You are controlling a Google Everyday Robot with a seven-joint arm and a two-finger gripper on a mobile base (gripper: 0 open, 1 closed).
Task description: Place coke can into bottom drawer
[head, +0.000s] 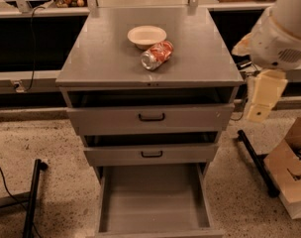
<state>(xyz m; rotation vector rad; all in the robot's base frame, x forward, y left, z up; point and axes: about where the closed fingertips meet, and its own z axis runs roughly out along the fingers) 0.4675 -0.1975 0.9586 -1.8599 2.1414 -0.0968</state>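
Red-orange aluminium coke can (pixel 157 55) on the grey metal cabinet top (pixel 106 58); bottom drawer (pixel 153 202) pulled out.

The can lies on its side midway between the left and right edges, just in front of the cream round bowl (pixel 147 36). The white arm (pixel 281 29) enters at the upper right; its cream gripper (pixel 262 97) hangs downward beyond the top's right edge, near the front-right corner, holding nothing, fully open.
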